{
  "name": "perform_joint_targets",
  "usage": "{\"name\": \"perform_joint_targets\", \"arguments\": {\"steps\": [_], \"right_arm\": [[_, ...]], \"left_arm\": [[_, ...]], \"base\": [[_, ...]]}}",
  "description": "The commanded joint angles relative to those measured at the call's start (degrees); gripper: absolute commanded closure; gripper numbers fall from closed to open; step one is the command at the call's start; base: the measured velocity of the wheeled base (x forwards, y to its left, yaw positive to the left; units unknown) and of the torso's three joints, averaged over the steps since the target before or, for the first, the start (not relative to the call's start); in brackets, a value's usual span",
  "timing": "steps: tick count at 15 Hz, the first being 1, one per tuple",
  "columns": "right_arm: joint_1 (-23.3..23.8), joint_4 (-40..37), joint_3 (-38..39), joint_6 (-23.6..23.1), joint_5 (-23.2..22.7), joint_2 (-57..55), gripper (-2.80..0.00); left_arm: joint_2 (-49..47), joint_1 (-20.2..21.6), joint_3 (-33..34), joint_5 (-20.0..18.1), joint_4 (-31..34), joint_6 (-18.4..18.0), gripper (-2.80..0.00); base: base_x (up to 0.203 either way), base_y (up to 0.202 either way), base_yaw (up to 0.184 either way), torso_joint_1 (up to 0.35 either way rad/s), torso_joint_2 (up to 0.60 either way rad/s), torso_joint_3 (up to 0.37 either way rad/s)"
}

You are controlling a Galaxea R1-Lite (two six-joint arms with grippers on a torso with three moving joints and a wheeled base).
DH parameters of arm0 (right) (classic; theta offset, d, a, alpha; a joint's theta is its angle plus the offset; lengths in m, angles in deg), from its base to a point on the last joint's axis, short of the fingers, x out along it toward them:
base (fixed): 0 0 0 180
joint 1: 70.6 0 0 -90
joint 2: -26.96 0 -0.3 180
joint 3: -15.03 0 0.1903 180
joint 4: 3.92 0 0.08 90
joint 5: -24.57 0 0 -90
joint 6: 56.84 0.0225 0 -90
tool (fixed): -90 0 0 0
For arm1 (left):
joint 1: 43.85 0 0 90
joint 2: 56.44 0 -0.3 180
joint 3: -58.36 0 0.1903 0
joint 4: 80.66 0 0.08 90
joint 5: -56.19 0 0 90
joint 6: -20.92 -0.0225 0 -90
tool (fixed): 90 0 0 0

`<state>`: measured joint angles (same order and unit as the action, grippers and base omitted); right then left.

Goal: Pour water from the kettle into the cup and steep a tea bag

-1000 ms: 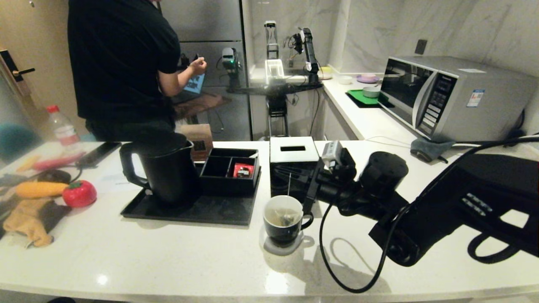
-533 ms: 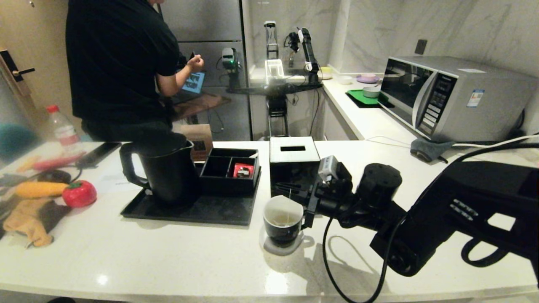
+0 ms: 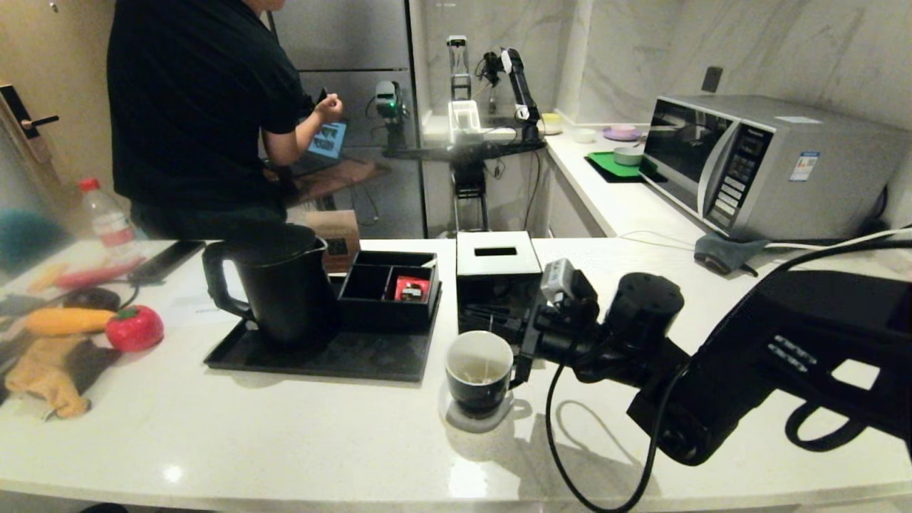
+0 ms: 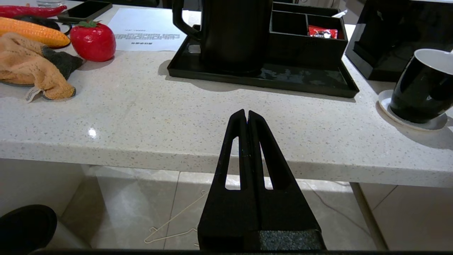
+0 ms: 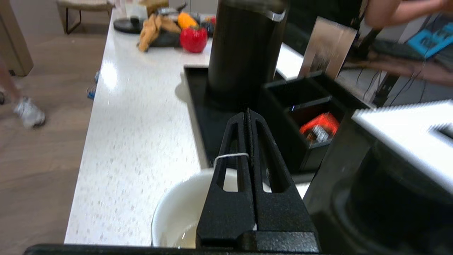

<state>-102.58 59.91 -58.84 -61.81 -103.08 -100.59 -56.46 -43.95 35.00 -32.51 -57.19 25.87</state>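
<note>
White stone counter (image 3: 299, 434) fills your lower frame; your right gripper (image 5: 248, 115), at centre, is pinched tight on the tea bag's string (image 5: 230, 156) over the cup (image 3: 479, 372). Left gripper (image 4: 246, 115) is closed, empty.

Tea bag (image 3: 479, 370) lower in cup (image 3: 479, 372) than before.
</note>
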Motion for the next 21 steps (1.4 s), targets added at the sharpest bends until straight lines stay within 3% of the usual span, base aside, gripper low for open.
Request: {"name": "perform_joint_targets", "arguments": {"steps": [1,7,11,21], "right_arm": [[0.13,2.76,-1.93,0.31,-0.28,2.06,0.00],[0.69,1.89,-8.41,0.74,-0.41,5.52,0.00],[0.77,1.38,-11.48,3.45,-0.32,5.91,0.00],[0.60,1.73,-10.72,3.26,-0.41,1.72,0.00]], "left_arm": [[0.02,0.01,0.00,0.03,-0.01,0.06,0.00],[0.02,0.01,0.00,0.03,-0.01,0.06,0.00],[0.02,0.01,0.00,0.03,-0.01,0.06,0.00],[0.02,0.01,0.00,0.03,-0.01,0.06,0.00]], "base": [[0.000,0.000,0.000,0.000,0.00,0.000],[0.000,0.000,0.000,0.000,0.00,0.000],[0.000,0.000,0.000,0.000,0.00,0.000],[0.000,0.000,0.000,0.000,0.00,0.000]]}}
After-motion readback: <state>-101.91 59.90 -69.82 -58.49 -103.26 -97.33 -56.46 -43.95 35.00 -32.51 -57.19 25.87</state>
